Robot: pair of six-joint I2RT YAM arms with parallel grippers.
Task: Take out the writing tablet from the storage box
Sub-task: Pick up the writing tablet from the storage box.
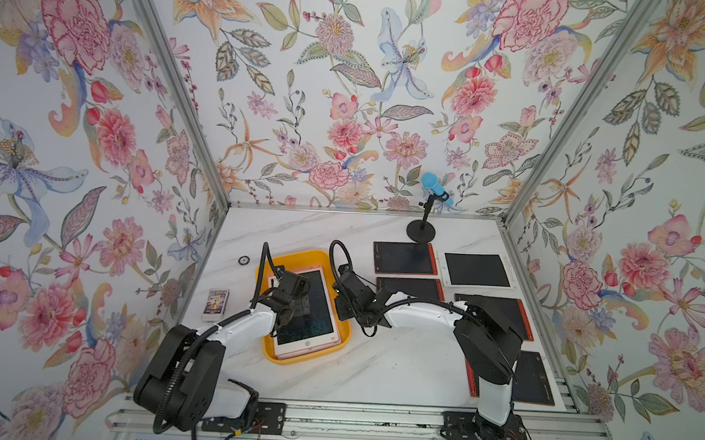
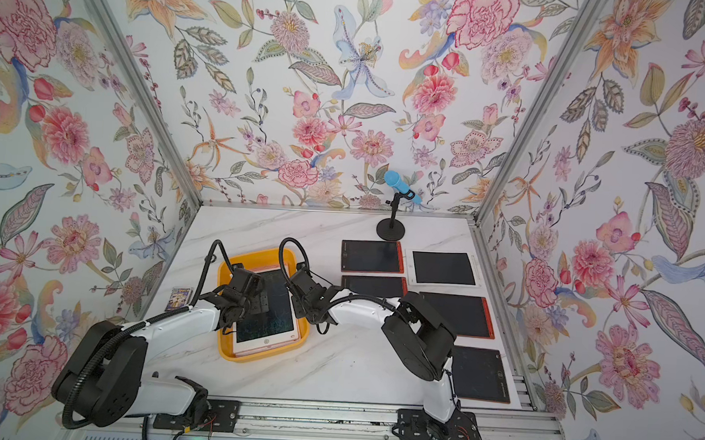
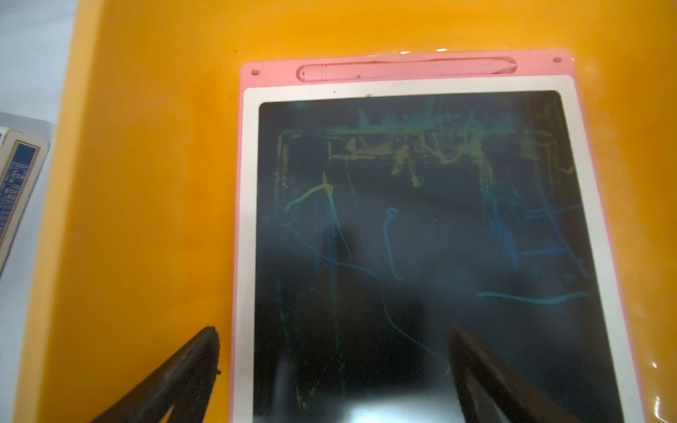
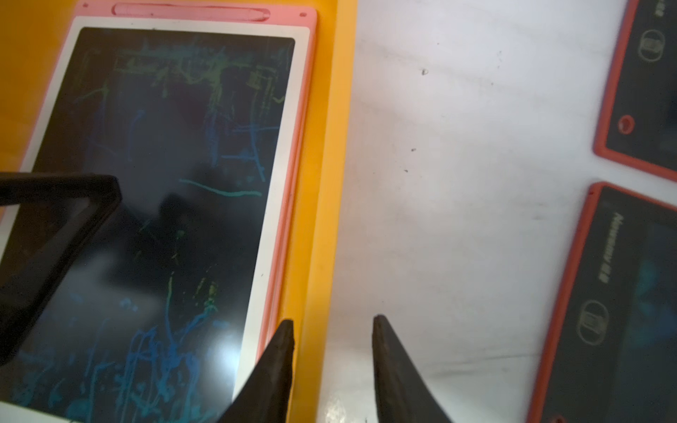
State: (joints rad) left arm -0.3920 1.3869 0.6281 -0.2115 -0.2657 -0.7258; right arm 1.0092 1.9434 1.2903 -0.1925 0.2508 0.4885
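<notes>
Two robot arms work over a yellow-orange storage box [image 1: 295, 254] on the left part of a marbled white tabletop [image 1: 376, 375], where the writing tablet [image 1: 316, 318], pink-framed with a white bezel, lies face up inside the box, set toward its right wall with bare floor showing to its left. The dark screen carries faint blue and green scribbles, and a pink stylus [image 3: 406, 68] sits in a slot along the tablet's far edge. The left hand [image 3: 333, 329] hangs just over the tablet with its fingers spread wide, one above the box floor left of the tablet and the other above the screen, holding nothing. The right hand [image 4: 334, 320] stands at the box's right wall with its fingers narrowly apart, one just inside by the tablet's pink edge and one outside over the tabletop, a gap visible between that outer finger and the wall. To the right lie other dark-screened tablets [image 2: 457, 315], well apart from the box. A blue microphone [image 1: 434, 186] on a black stand occupies the far side, and a small printed card box [image 1: 215, 303] rests left of the storage box.
</notes>
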